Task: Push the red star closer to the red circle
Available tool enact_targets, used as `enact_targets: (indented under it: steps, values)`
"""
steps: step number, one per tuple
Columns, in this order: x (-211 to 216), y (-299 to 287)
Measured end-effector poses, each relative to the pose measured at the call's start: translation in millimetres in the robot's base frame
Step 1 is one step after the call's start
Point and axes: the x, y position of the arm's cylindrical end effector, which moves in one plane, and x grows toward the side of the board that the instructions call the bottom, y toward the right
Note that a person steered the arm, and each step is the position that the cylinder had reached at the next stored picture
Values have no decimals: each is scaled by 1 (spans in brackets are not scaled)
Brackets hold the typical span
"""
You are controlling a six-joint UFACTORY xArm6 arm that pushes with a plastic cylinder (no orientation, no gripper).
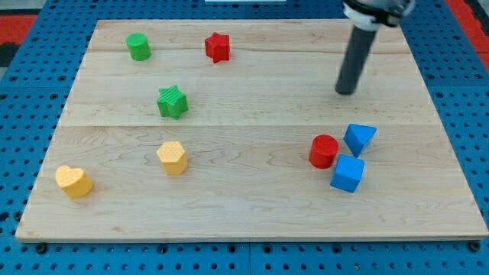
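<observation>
Camera view takes in a pale wooden board point(252, 206) lying on a blue pegboard surface point(23, 92), and the board fills most of the frame. Next in size is the dark rod point(356, 59) coming down from the view's top right; it carries no jaws at all, so nothing is grasped or held, and my tip point(347, 92) rests on bare wood touching no block. My tip sits well to the view's right of the red star point(218, 47), which lies near the board's top edge, left of centre. The red circle point(324, 150) is below my tip, toward the view's lower right, well apart from the star. Crowding the circle on its right side are two blue blocks: a blue cube point(348, 173) just below and right of it, about touching, and a blue triangular block point(359, 138) just above the cube. The diagonal stretch of board between star and circle holds no block. Off to the view's left, a green cylinder point(138, 46) stands near the star's level, a green star point(173, 101) sits below them, a yellow hexagonal block point(173, 157) lies lower still, and a yellow heart point(73, 182) lies nearest the bottom left corner.
</observation>
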Motion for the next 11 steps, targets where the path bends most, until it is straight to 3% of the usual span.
enact_targets:
  steps: [1,2,3,4,5,6,7,9,10,11]
  values:
    - [-69,-21]
    - [-102,-105]
    - [-119,-195]
    - [-113,-230]
    - [-80,-160]
    - [-46,-151]
    - [-63,-164]
    - [25,-145]
    - [76,-95]
    - [80,-89]
